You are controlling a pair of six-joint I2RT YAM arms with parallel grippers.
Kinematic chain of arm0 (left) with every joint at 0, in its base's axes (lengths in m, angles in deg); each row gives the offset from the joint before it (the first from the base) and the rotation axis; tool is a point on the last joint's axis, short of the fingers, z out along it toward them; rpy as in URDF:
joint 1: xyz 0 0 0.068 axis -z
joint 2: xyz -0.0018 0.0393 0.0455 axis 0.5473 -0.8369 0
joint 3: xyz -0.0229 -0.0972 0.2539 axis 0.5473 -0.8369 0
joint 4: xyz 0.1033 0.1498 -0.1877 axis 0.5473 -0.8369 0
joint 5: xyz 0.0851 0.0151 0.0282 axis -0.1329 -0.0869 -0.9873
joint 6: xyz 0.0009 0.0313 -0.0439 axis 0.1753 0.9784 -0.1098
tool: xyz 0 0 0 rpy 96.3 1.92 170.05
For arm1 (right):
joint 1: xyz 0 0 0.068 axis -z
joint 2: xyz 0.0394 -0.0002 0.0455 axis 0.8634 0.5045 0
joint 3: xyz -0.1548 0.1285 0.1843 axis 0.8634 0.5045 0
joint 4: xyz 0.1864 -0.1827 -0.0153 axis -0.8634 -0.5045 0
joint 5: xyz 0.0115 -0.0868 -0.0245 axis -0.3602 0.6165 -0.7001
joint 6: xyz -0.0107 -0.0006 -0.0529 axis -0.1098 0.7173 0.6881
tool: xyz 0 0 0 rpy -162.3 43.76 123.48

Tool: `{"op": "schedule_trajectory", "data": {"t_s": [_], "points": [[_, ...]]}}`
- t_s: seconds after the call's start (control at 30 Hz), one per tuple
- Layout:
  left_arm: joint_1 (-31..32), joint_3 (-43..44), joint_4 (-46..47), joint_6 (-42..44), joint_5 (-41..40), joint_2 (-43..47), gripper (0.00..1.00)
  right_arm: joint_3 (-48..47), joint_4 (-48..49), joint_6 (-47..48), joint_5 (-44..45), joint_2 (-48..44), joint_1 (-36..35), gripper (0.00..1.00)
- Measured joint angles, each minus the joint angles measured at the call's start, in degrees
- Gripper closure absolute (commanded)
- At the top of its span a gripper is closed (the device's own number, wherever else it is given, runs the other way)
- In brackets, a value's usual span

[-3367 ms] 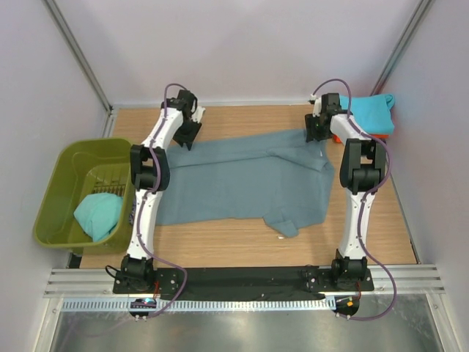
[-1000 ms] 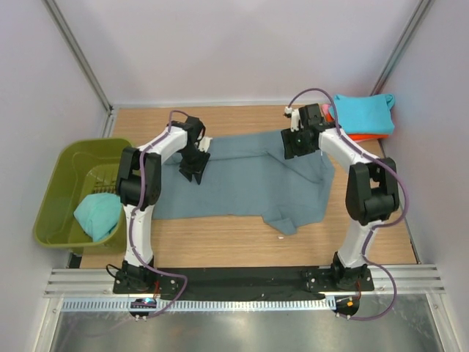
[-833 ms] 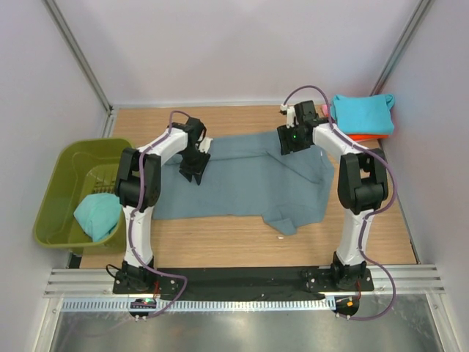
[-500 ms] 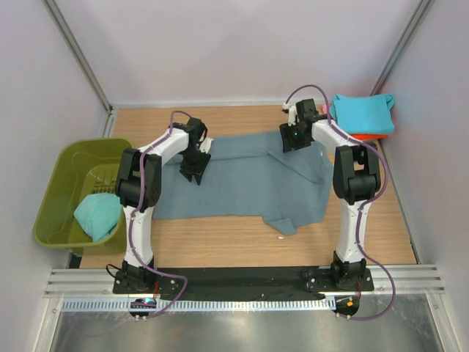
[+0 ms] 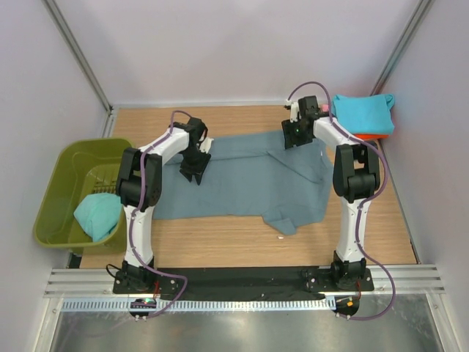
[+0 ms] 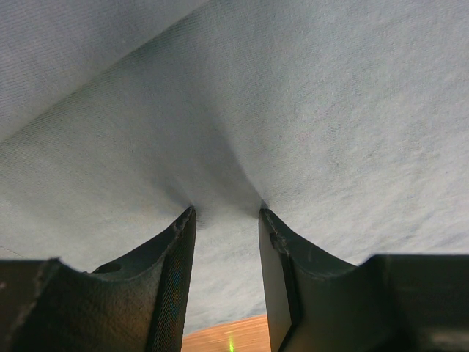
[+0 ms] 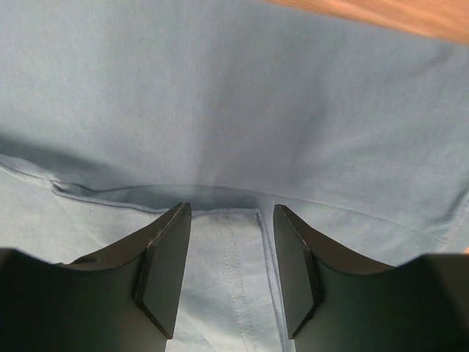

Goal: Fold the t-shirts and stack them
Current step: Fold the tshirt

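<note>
Mid-task on the pale wooden worktop (image 5: pixel 220 246): the large slate blue-grey cotton t-shirt (image 5: pixel 249 183) lies spread nearly flat across the middle, one part drooping toward the near edge, with both my arms reaching over its far side. My left claw (image 6: pixel 227 209) is set down on the shirt's left portion. Its two dark fingers (image 6: pixel 172 264) stand a little apart, tips pressed into the cloth, which puckers in creases between them. Whether they actually grip that pucker I cannot tell. My right claw (image 7: pixel 223 211) is at the shirt's far right corner, jaws apart, straddling a stitched hem edge where one layer of the blue-grey cloth lies over another, with nothing clamped between them. In the far right corner of the worktop, just beyond my right arm, a folded turquoise cotton tee (image 5: pixel 364 112) rests on top of a folded orange one (image 5: pixel 370 136), of which only a thin edge shows. Off the worktop's left side sits an olive-green plastic tub (image 5: pixel 55 213), holding another crumpled turquoise tee (image 5: pixel 97 215).
</note>
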Motion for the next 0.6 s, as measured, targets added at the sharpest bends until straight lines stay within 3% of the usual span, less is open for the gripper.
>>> {"op": "schedule_trajectory", "data": {"t_s": [0.17,0.3,0.6], "points": [[0.0,0.1,-0.1,0.0,0.0,-0.1,0.59,1.6,-0.4,0.8,0.0,0.0,0.0,0.48],[0.0,0.1,-0.1,0.0,0.0,-0.1,0.59,1.7,-0.5,1.4,0.1,0.0,0.0,0.58],[0.0,0.1,-0.1,0.0,0.0,-0.1,0.59,1.7,-0.5,2.5,0.1,0.0,0.0,0.69]]}}
